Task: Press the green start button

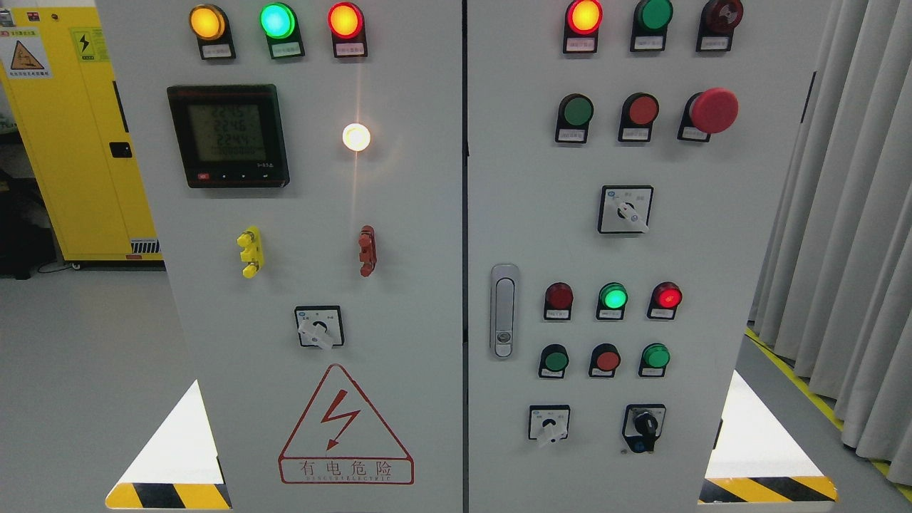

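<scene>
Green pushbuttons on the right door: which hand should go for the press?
Probably right. Neither hand is in view, so this rests on layout only: the green pushbuttons all sit on the right door, on the right arm's side.

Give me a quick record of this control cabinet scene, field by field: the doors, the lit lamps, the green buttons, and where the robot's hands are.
setting: grey control cabinet, two doors
left door: digital meter; lit yellow lamp, green lamp, red lamp; white lamp lit
right door upper: green push button, red push button, red mushroom button
right door lower: lit green indicator; green buttons at and
door handle: shut
robot hands: none in view
start button: labels too small to read
</scene>
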Robot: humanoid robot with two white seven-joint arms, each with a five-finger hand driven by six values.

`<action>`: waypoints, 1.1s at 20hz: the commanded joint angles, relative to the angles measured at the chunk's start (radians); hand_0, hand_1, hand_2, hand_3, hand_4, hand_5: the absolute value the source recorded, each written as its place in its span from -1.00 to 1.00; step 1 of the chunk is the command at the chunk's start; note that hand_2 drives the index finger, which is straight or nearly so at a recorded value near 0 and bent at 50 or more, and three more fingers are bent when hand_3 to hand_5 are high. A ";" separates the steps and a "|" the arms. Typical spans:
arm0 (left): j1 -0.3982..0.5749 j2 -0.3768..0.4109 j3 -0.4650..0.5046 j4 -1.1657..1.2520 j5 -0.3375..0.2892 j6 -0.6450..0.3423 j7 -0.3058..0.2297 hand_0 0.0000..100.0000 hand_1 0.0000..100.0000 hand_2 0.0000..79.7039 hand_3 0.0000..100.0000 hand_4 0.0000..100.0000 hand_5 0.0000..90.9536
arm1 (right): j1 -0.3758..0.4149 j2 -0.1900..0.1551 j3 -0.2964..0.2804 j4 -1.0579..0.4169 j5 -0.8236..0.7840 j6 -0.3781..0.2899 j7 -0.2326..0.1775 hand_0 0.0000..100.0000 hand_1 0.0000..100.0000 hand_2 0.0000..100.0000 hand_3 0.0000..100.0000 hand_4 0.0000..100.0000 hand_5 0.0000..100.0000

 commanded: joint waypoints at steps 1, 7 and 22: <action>-0.025 -0.064 0.000 -0.020 0.000 0.000 0.000 -0.76 0.11 -1.00 -1.00 -1.00 -1.00 | 0.008 0.018 0.010 -0.465 0.156 -0.090 0.000 -0.61 -0.12 -1.00 -0.32 -0.41 -0.60; -0.026 -0.122 0.000 -0.025 0.000 0.001 0.000 -0.76 0.11 -1.00 -1.00 -1.00 -1.00 | 0.010 0.035 0.003 -0.666 0.314 -0.253 -0.003 -0.61 -0.06 -1.00 -0.25 -0.25 -0.46; -0.025 -0.148 -0.005 -0.026 -0.002 0.000 -0.002 -0.76 0.11 -1.00 -1.00 -1.00 -1.00 | -0.176 0.025 -0.066 -0.971 0.454 -0.297 -0.044 -0.43 0.19 -1.00 0.02 0.09 -0.10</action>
